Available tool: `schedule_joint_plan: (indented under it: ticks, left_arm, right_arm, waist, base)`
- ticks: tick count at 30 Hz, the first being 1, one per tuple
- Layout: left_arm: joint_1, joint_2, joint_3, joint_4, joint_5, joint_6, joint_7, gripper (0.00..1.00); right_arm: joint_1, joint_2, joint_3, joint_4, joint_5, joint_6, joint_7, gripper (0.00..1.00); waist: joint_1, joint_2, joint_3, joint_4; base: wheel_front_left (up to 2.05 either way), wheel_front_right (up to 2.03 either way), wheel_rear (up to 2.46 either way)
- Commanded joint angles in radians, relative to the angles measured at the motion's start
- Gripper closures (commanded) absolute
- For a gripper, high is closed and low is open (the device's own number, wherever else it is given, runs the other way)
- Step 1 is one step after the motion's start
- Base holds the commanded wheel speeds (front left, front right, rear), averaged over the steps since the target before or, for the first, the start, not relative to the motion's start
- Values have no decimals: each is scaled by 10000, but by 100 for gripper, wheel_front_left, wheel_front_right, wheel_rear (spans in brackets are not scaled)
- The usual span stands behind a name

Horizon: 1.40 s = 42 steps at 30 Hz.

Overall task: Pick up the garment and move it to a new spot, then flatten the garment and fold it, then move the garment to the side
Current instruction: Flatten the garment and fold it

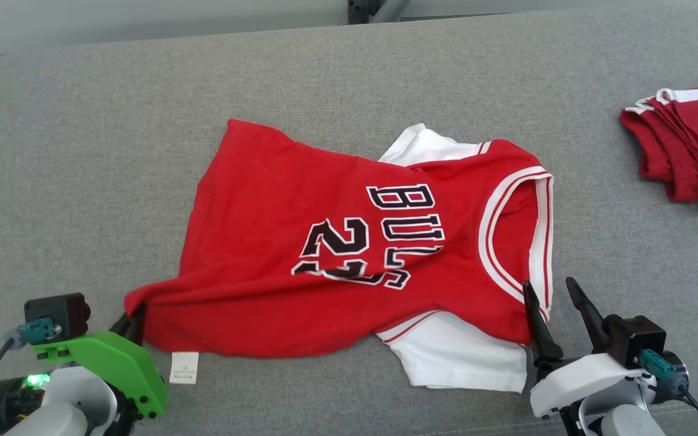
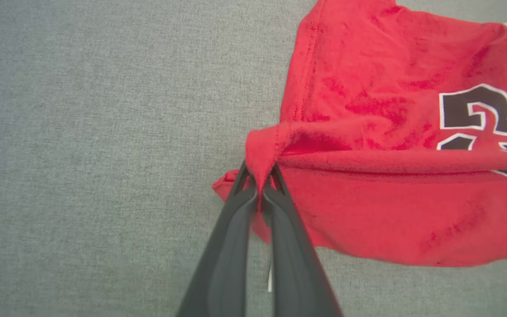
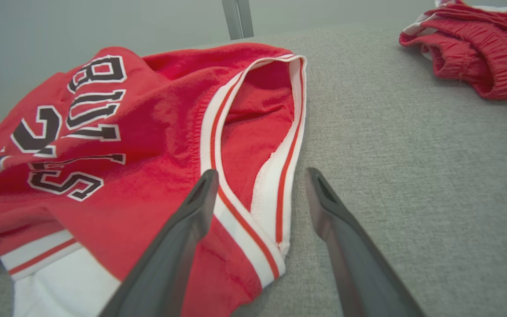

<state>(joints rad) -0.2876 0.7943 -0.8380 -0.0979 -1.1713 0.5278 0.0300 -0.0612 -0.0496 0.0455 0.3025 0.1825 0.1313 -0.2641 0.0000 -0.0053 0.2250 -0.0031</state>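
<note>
The garment [image 1: 300, 242] is a red jersey with black lettering, white sleeves and white-and-red trim, lying crumpled on the grey cloth surface [image 1: 82, 151]. My left gripper [image 1: 134, 318] is shut on the garment's lower left hem corner, and the left wrist view shows the red cloth [image 2: 368, 154] bunched between the two dark fingers of that gripper [image 2: 260, 185]. My right gripper [image 1: 549, 290] stands open at the garment's collar end, one finger over the trimmed shoulder edge and the other over bare grey cloth. In the right wrist view the collar [image 3: 253, 145] lies just ahead of the open gripper [image 3: 260, 176].
A folded pile of red clothing with white trim [image 1: 688, 139] lies at the far right, also seen as a red pile [image 3: 478, 48] in the right wrist view. A white care label [image 1: 184, 367] sticks out under the garment's hem. A pale wall runs behind the surface.
</note>
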Motion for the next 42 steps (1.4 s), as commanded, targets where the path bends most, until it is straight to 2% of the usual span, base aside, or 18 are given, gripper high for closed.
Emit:
schedule_joint_plan:
  ticks: [1,3,4,5,6,11,15,24,32,36,42]
  left_arm:
    - [-269,-165,151,462,110,-104,-241,100]
    - [-334,-367,156,1124,233,-286,-514,98]
    - [-386,-488,248,1420,201,-346,-666,83]
    - [-361,-607,274,1670,131,-423,-775,22]
    - [-300,-699,289,1902,61,-474,-834,0]
    - [4,-1000,716,2433,-257,-756,-1558,0]
    - [511,-1330,1820,2255,-649,-1165,-2688,0]
    - [1828,-1780,2525,1727,-27,-1427,-2962,0]
    - [3224,-3368,4714,1112,3303,-2068,-2958,0]
    - [3937,-4247,5728,1008,4859,-2645,-2950,0]
    - [4768,-5370,7057,1047,6549,-3690,-2951,0]
  right_arm:
    - [-42,-23,-5,12,-16,-13,-2,0]
    - [-29,-15,27,24,-34,-13,-2,0]
    - [-25,-18,24,28,-38,-13,-2,0]
    - [-20,-20,7,35,-42,-13,-2,0]
    - [-18,-24,-19,31,-36,-13,-2,0]
    - [88,-18,-99,-6,-29,-13,-2,0]
    - [148,-20,-148,-26,-40,-13,-3,0]
    - [186,-21,-144,-102,-89,-13,-2,0]
    - [549,-20,-783,-990,-227,-13,-3,0]
    - [844,-20,-1168,-1507,-419,-13,-2,0]
    - [1378,-18,-1431,-1919,-581,-13,-2,0]
  waist:
    - [0,53,34,-61]
    - [0,53,53,-124]
    - [0,53,63,-152]
    - [0,53,72,-179]
    - [0,53,80,-201]
    - [0,53,78,-214]
    - [0,53,33,-150]
    - [0,53,-56,-52]
    - [0,53,-469,-5]
    - [0,53,-774,-1]
    - [0,53,-1296,-70]
  base:
    - [0,0,0]
    - [0,0,0]
    - [0,0,0]
    - [0,0,0]
    - [0,0,0]
    - [0,0,0]
    - [0,0,0]
    - [0,0,0]
    - [0,0,0]
    - [0,0,0]
    - [0,0,0]
